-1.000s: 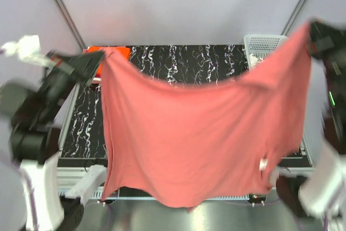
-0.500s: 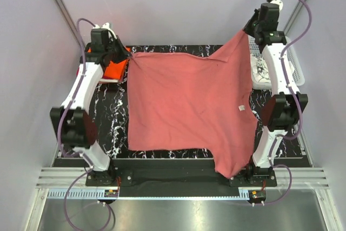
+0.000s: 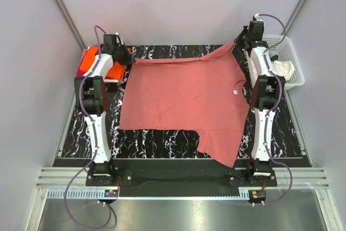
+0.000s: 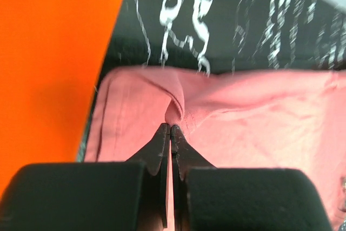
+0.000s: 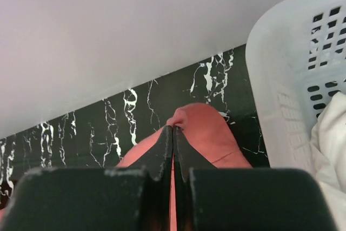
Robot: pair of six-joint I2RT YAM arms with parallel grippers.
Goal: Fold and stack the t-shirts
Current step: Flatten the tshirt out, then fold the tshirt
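Observation:
The dusty rose-red t-shirt (image 3: 184, 96) lies spread mostly flat on the black marbled table (image 3: 108, 123), one lower corner trailing toward the near right. My left gripper (image 3: 128, 59) is shut on its far left corner; the left wrist view shows the fingertips (image 4: 171, 127) pinching a fold of the rose cloth (image 4: 243, 123). My right gripper (image 3: 236, 43) is shut on the far right corner, which is lifted slightly; the right wrist view shows the tips (image 5: 173, 127) nipping the cloth (image 5: 205, 128). A folded orange t-shirt (image 3: 92, 62) (image 4: 48, 52) lies at the far left.
A white mesh basket (image 3: 292, 53) (image 5: 281, 79) stands at the far right, close to the right gripper, with a white t-shirt (image 3: 282, 68) (image 5: 332, 144) inside. Both arms reach out to the table's far edge.
The shirt hung in the air between the raised grippers a second ago. Both arms have swung forward and down, and the shirt now lies spread on the table.

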